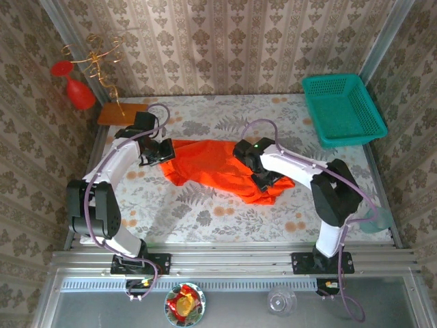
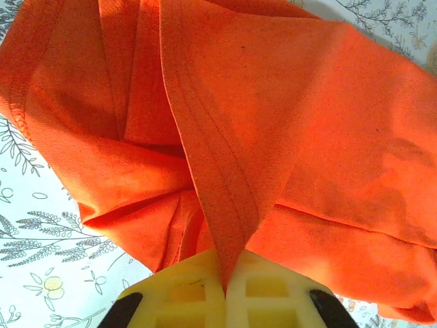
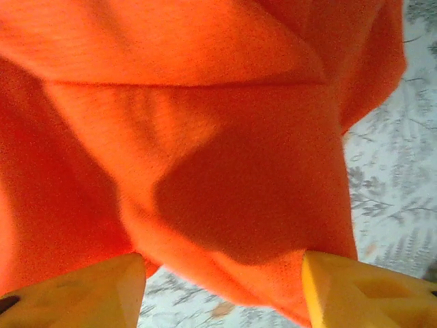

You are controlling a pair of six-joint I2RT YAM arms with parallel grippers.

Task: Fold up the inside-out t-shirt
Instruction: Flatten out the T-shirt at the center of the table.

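We see t-shirt (image 1: 218,169) lying long-ways left to lower right on tabletop (image 1: 205,213); left jaws pinch its left seam, right jaws spread over right end.

— Left side, how do you stand?

— My left arm (image 1: 113,167) rises from its base, elbow out to the left, forearm reaching in toward the middle. The left gripper (image 1: 156,152) (image 2: 225,273) is closed, its yellow fingers (image 2: 181,294) pinched tight on a seam of the shirt (image 2: 307,123).

— And the right?

— My right arm (image 1: 293,167) bends at the elbow on the right, forearm stretched leftward. The right gripper (image 1: 263,179) (image 3: 222,273) tips down, prongs (image 3: 75,290) spread wide — cloth between them, unpinched.
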